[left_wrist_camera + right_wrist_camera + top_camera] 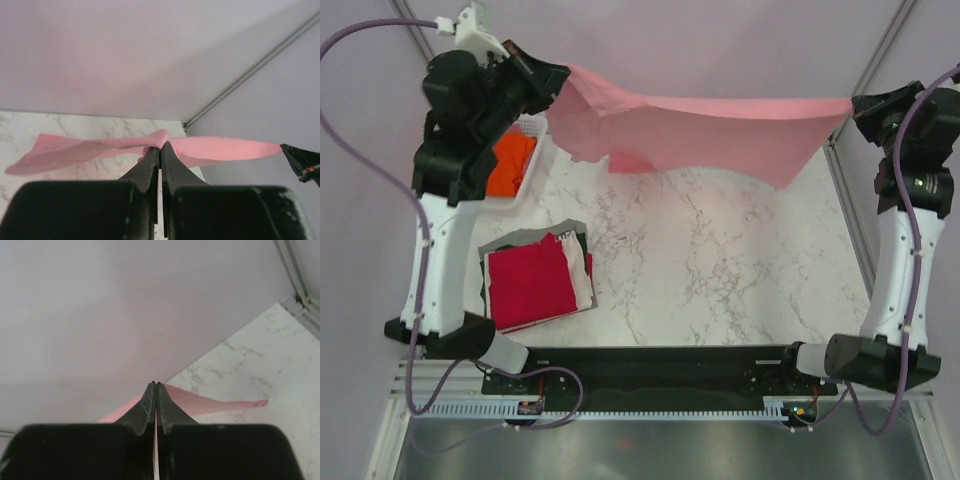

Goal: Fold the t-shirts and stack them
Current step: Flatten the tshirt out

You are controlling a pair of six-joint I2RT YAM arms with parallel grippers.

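A large light pink t-shirt [700, 130] hangs stretched in the air across the back of the table. My left gripper [560, 78] is shut on its left corner, and my right gripper [856, 104] is shut on its right corner. In the left wrist view the pink t-shirt [220, 148] bunches at the tips of my left gripper [160, 146]. My right gripper [156, 385] pinches the pink t-shirt [210, 402] as a thin edge. A folded stack with a crimson red t-shirt [528, 282] on top lies at the front left. An orange t-shirt [510, 160] sits in the basket.
The white mesh basket [532, 126] stands at the back left, under my left arm. The folded stack rests on grey and white folded shirts [582, 275]. The marble table [720, 270] is bounded by a lilac wall behind and a metal rail [850, 210] on the right.
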